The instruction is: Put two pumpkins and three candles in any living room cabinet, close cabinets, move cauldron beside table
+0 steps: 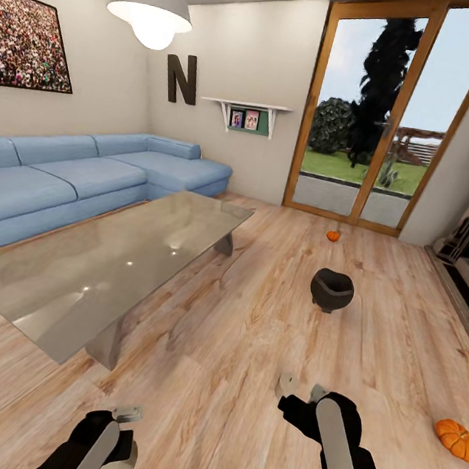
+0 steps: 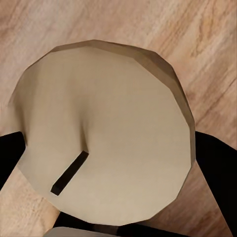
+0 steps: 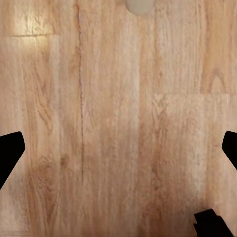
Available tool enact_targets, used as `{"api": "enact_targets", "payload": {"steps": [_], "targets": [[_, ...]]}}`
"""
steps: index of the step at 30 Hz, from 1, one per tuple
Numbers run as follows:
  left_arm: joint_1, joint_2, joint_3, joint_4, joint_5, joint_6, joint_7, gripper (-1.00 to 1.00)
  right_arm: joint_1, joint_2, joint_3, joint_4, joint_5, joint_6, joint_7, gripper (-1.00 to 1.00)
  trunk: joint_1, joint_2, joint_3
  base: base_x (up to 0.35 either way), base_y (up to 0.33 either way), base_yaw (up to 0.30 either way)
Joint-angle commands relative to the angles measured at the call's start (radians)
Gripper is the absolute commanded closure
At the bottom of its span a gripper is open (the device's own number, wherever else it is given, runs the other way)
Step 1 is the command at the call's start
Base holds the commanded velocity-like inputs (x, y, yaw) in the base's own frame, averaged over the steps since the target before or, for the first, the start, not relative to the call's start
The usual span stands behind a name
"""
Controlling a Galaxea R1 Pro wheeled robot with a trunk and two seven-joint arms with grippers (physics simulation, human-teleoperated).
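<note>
— What sort of place is this?
— A home living room. A long light-blue corner sofa (image 1: 78, 179) runs along the pale wall, facing a low glass-topped coffee table (image 1: 103, 268) on a light wood plank floor (image 1: 247, 356).
— Anything else domestic?
— A white dome pendant lamp (image 1: 151, 3) hangs lit overhead, a framed crowd picture (image 1: 27, 41) and a big dark letter N (image 1: 181, 78) decorate the walls, and a small white wall shelf (image 1: 245, 113) carries photos. Wood-framed glass patio doors (image 1: 389, 114) look onto a garden.
</note>
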Motion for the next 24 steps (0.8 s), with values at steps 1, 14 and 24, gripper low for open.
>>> {"api": "enact_targets", "payload": {"steps": [1,14,24], "targets": [[0.0,-0.001,-0.002,0.0,-0.001,0.0,0.0,1.0,0.0,0.0,0.0,0.003,-0.001,0.0,0.0,-1.0,0.0,0.0,0.0,0.017,0.0,0.0],[0.0,0.0,-0.064,0.002,-0.002,-0.002,0.004,1.0,0.0,0.001,0.0,0.073,0.003,-0.001,0.001,-1.0,0.0,0.0,0.0,0.246,0.0,0.0],[0.0,-0.001,-0.065,0.002,-0.002,-0.002,0.004,1.0,0.0,0.001,-0.007,0.083,0.007,-0.004,0.001,-1.0,0.0,0.0,0.0,0.319,0.0,0.0]]}}
